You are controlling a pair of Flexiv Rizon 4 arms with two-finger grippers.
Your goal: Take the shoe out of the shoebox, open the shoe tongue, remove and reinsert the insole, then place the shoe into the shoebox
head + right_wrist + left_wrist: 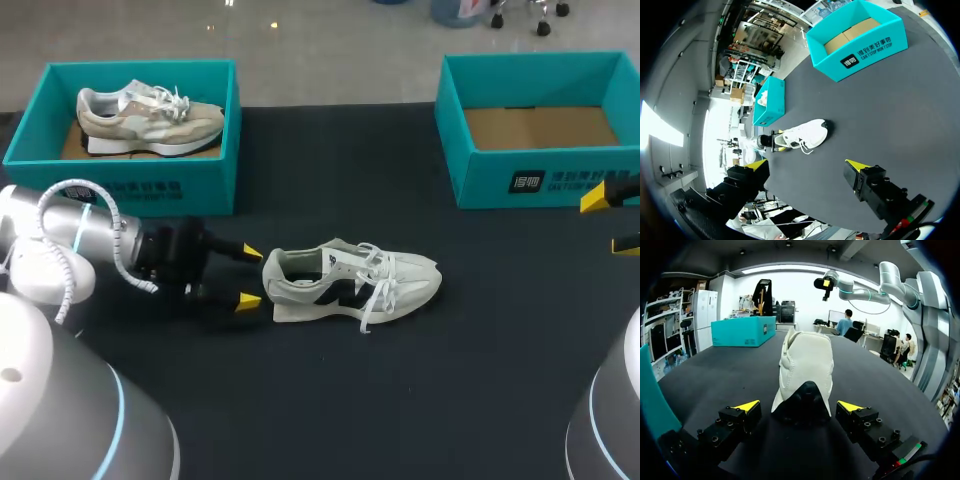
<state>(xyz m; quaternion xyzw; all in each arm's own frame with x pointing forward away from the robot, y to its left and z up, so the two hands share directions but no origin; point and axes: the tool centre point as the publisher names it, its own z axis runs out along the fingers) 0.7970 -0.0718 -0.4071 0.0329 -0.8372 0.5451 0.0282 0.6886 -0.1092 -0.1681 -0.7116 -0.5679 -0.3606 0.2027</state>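
From above, a pale shoe (350, 280) with a black side patch and loose white laces stands on the dark tabletop (450, 380). Its heel lies between the spread yellow tips of the left pincer (249, 276). Behind that arm, a teal cardboard second shoebox (120, 185) holds a beige shoe (150, 118). The empty shoebox (480, 180) sits far right, and the right pincer (612, 222) in front of it is cut off. At the left wrist, the padded heel sits between both tips without touching them and hides the toe. At the right wrist, its pincer hangs open above the tabletop, the shoe small and well ahead.
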